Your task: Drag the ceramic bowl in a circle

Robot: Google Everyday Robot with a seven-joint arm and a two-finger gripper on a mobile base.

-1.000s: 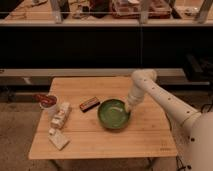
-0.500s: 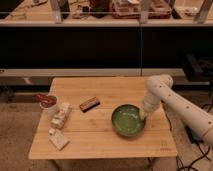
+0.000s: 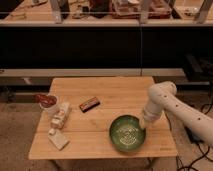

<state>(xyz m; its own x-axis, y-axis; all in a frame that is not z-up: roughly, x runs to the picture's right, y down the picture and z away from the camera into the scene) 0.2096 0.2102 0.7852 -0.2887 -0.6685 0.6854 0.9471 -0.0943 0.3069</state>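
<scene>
Since half a second ago, bowl point(image 3: 127, 133) slid toward 6 o'clock on counter point(image 3: 110, 92). Gripper point(image 3: 143, 123) at its 2 o'clock rim; fingers' state unclear. Advise steady downward pressure, smooth arc.

Wooden table point(image 3: 105, 95) carries ceramic bowl point(image 3: 127, 134); end effector point(image 3: 143, 123) at its rim.

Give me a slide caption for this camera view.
Robot arm's tool at the right rim of the green bowl near the wooden table's front right corner.
</scene>
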